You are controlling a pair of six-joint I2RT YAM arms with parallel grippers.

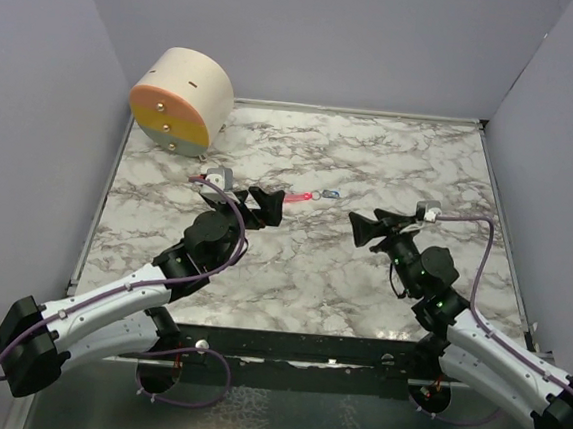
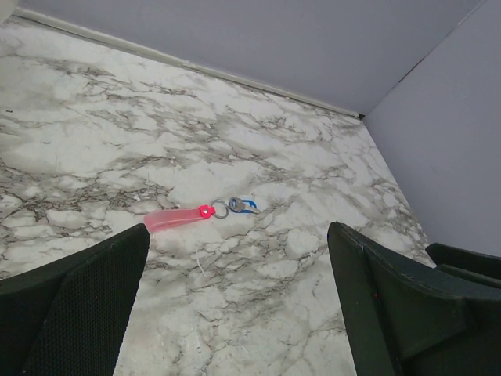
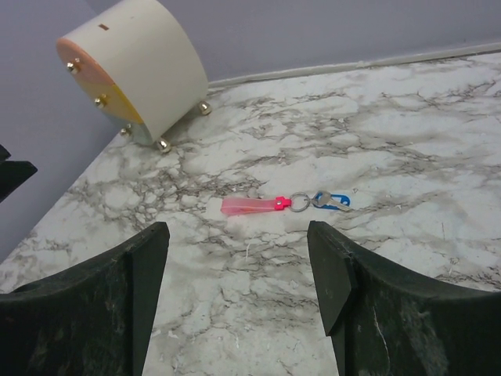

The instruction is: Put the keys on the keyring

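The bench (image 1: 309, 297) is a marble-patterned slab walled on three sides. At its far left corner a cream drum (image 1: 183, 98) lies on its side, its orange-and-yellow face turned toward the front of the bench. It is well apart from the work and obstructs nothing.

The left gripper (image 1: 270, 207) is released. Its fingers (image 2: 78, 313) stand wide apart with nothing between them. They point at the keyring from its left, but high above the bench. By my judgement this stance suits either a fresh approach or a hand just let go.

The keyring's strap, slim and pink-red, lies flat a little beyond the bench centre, its length running left to right. Its right end touches the keyring (image 1: 330, 194), which is a thin metal ring (image 3: 300, 202) with the blue and silver keys just to its right. All lie in one line. The strap looks linked to the ring, but the views are too small to confirm that it is threaded through.

The right gripper (image 1: 363, 228) is likewise released and empty. It hangs to the right of the keyring and nearer the front edge, pointing left.

Nothing lies between either gripper and the keys. The likely hazards:
- The two grippers face each other across a short gap, so a joint approach risks contact.
- Thin parts lying flat on a hard slab offer little to pinch.
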